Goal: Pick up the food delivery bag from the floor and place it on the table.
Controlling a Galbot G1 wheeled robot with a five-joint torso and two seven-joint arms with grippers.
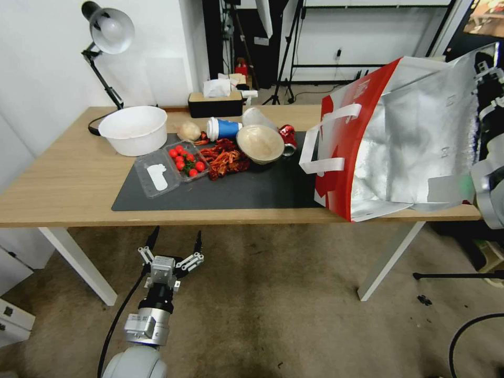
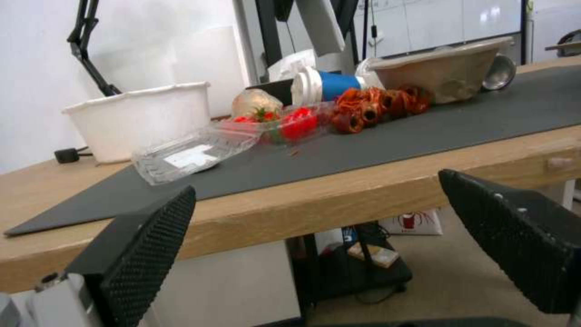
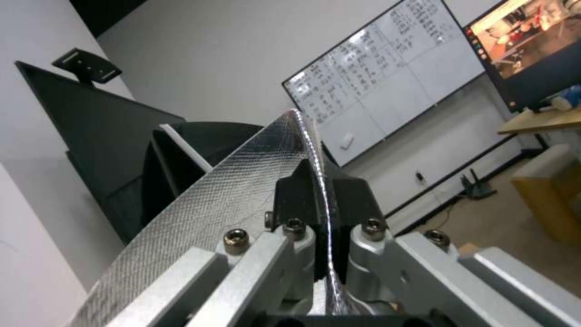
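The food delivery bag [image 1: 399, 136] leans tilted over the right end of the table [image 1: 63, 184]. Its red side faces the dark grey mat [image 1: 252, 189], its foil lining faces me, and its lower corner rests near the front edge. My right arm [image 1: 491, 173] reaches in from the right. In the right wrist view, my right gripper [image 3: 321, 181] is shut on the bag's foil rim [image 3: 242, 190]. My left gripper [image 1: 173, 247] hangs open and holds nothing, at about table height, just in front of the table's edge [image 2: 363, 186].
Beside the mat is a white bowl; on the mat are an open clamshell of cherry tomatoes [image 1: 184, 163], red dried food [image 1: 226, 157], a blue cup [image 1: 223, 128], a paper bowl [image 1: 260, 143] and a red can [image 1: 287, 135]. A desk lamp [image 1: 107, 31] and tissue box [image 1: 215, 102] stand behind. White legs [image 1: 391, 257] flank the carpet.
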